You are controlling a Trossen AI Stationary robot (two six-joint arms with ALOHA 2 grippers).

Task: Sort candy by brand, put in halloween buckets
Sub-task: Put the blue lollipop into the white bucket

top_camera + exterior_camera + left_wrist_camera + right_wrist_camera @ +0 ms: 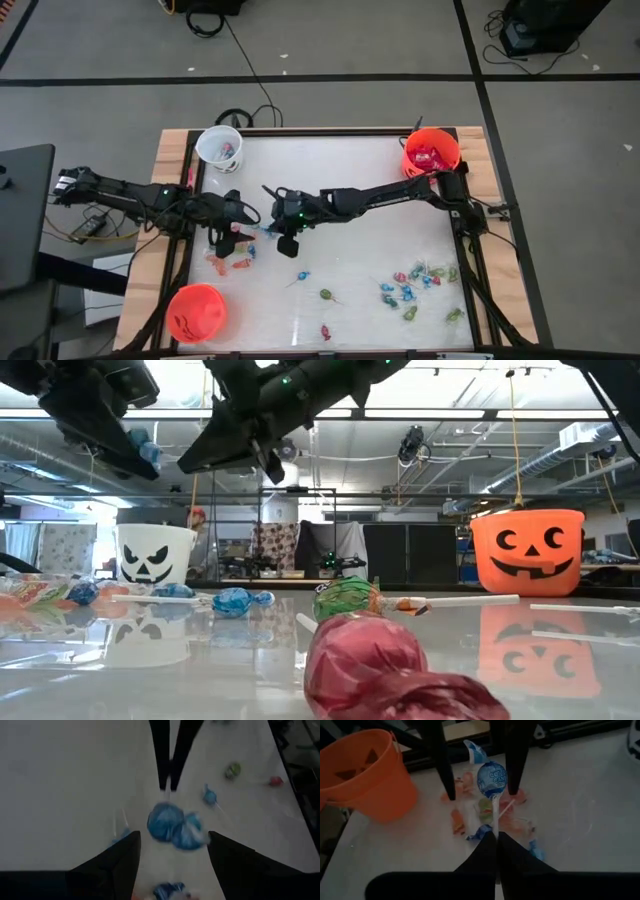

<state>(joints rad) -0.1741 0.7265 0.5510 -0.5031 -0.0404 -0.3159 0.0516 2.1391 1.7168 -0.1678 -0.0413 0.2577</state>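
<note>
The right tool [496,837] is pinched together on the thin white stick of a blue-wrapped lollipop [491,779], held above the glossy white worktop [350,230] toward its left side. The left tool [172,847] faces it, its dark fingers apart around the crinkly round head. Beyond lie scattered wrapped candy [410,290], a ribbed orange bucket [362,775] and a white pail [219,146].

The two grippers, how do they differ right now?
The right gripper is shut, the left gripper open. The right gripper pinches the stick of the blue lollipop; the left gripper's fingers straddle its wrapped head. Both are at the same lollipop.
</note>
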